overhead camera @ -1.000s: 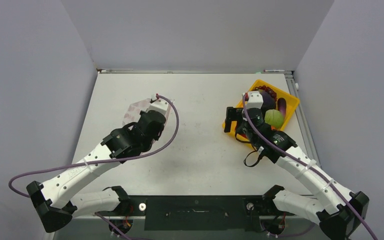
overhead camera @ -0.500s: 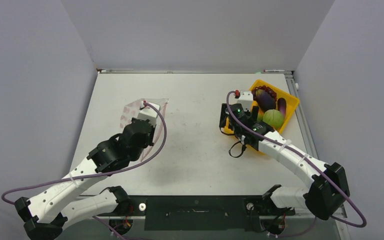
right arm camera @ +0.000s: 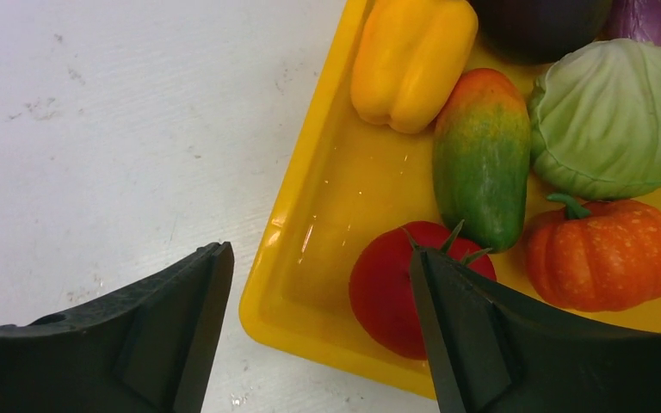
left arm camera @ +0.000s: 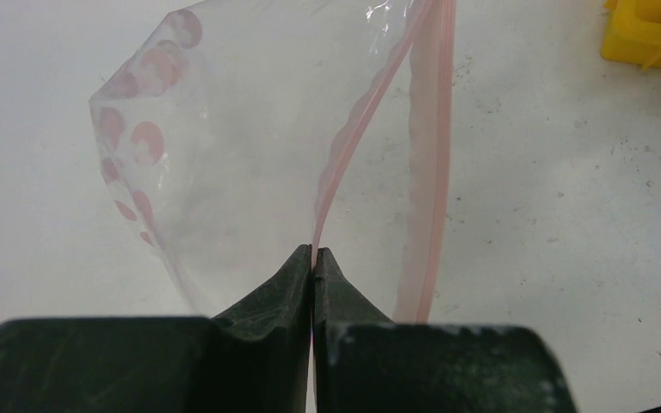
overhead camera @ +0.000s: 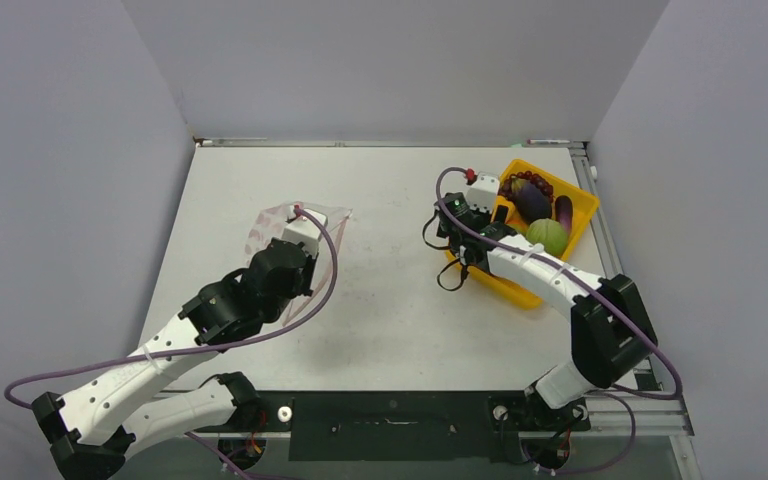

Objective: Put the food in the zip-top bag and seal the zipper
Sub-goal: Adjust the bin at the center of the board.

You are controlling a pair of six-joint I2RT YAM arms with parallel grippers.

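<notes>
One scuffed white worktop (overhead camera: 390, 300), boxed in by plain grey walls (overhead camera: 390, 70), carries everything. Well left of the yellow tray (right arm camera: 336, 172), the left tool (left arm camera: 313, 258) is pinched tight on one zipper (left arm camera: 353, 138) strip of the clear zip-top bag (left arm camera: 250, 129), its mouth parted. The right tool (right arm camera: 318, 254) gapes wide, holding nothing, astride the tray's left rim, one finger over a tomato (right arm camera: 387, 288). Farther inside the tray lie a pumpkin (right arm camera: 607, 254), green-orange fruit (right arm camera: 482, 155), cabbage (right arm camera: 620, 120), yellow pepper (right arm camera: 413, 56) and eggplant (right arm camera: 538, 21).

A clear plastic zip-top bag (overhead camera: 265, 225) hangs from the left gripper over the table (overhead camera: 390, 290); toy food (overhead camera: 548, 237) sits in a yellow plastic tray (overhead camera: 582, 207), right.
</notes>
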